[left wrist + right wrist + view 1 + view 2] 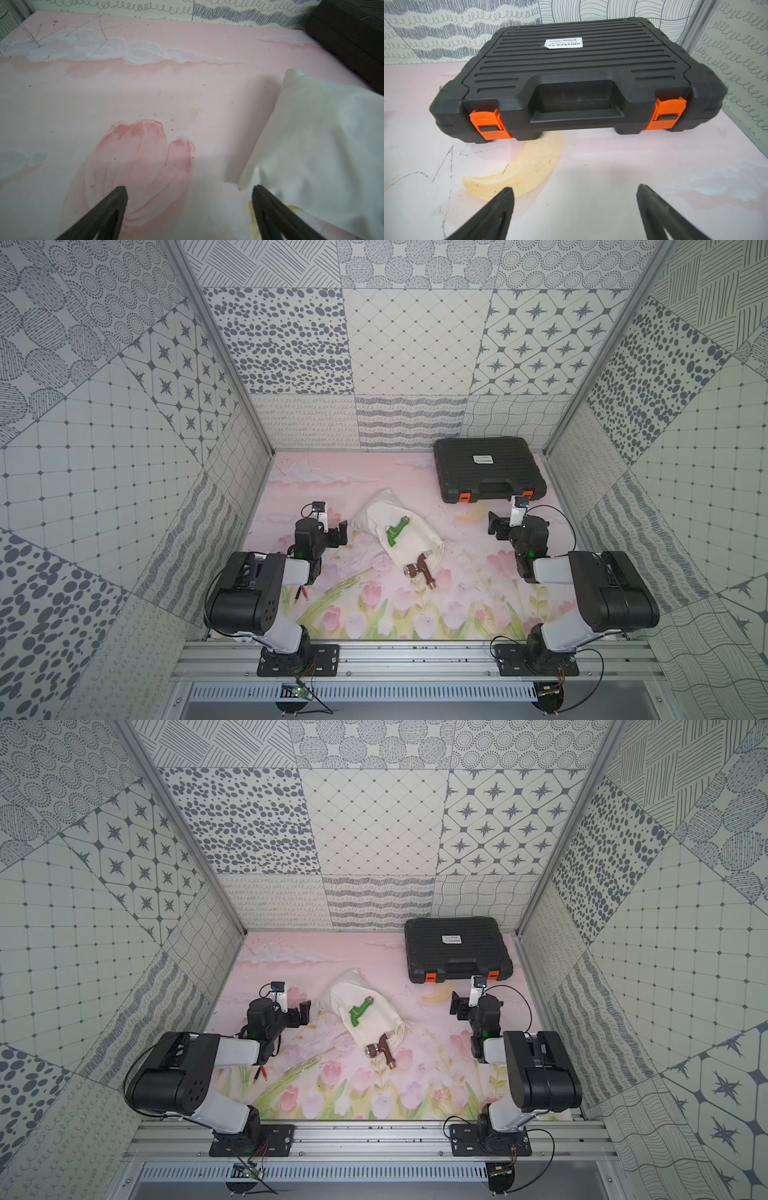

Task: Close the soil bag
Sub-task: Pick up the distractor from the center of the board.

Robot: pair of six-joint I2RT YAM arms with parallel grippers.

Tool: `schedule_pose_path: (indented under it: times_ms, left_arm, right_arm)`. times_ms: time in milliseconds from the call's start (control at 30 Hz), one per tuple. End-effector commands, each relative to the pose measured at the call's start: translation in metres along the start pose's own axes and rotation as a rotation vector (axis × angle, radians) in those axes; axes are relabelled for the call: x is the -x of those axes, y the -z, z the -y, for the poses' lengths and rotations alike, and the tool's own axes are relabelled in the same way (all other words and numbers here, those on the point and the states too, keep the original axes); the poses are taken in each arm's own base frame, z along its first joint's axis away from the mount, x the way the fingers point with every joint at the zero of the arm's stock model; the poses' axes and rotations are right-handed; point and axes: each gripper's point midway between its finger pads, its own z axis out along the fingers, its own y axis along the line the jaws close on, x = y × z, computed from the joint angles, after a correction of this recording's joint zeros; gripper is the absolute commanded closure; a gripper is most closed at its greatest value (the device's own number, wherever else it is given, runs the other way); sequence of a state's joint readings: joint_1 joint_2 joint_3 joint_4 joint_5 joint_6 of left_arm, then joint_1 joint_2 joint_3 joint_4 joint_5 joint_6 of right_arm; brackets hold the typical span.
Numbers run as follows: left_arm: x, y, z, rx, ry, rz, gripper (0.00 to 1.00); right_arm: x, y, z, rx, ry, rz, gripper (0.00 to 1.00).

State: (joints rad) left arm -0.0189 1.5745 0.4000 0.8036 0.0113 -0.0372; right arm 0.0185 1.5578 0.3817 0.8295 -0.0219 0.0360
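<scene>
Soil bag: a cream cloth drawstring sack (376,512) lay slack on the pink flowered desk (332,481) at the centre of both top views. Its mouth pointed lower right and was not drawn shut.
Cords: thin pale cords (441,549) trailed loose just right of the mouth, probably the parts to pull.
Loose parts: a green tap-shaped part (397,529) rested on the cloth. A brown tap-shaped part (420,569) lay at the mouth's edge and likely hindered cinching.
Left tool (189,187): spread wide, empty, low just left of the bag.
Right tool (574,186): spread wide, empty, facing the black case (486,466), well apart from the bag.
Flanking: seemingly a ready stance, with the closing not begun.
Open room: bare desk lay between the right tool and the cords. The case filled the upper right by the walls.
</scene>
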Motion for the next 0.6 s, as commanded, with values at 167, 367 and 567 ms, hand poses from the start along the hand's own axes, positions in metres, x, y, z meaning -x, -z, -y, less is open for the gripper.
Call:
schedule_pose_path:
  times_ms: [167, 367, 567]
  left_arm:
    - [0.0178, -0.0007, 0.0039, -0.025, -0.006, 0.067, 0.02]
    - [0.018, -0.0007, 0.0037, -0.023, -0.006, 0.067, 0.02]
    - [0.019, 0.0016, 0.0109, -0.064, -0.027, 0.071, 0.02]
  right_arm:
    - [0.0193, -0.0036, -0.0031, 0.009, 0.007, 0.065, 0.03]
    - [0.0199, -0.0037, -0.0031, 0.01, 0.005, 0.067, 0.03]
    - [0.0197, -0.0036, -0.0029, 0.009, 0.006, 0.066, 0.03]
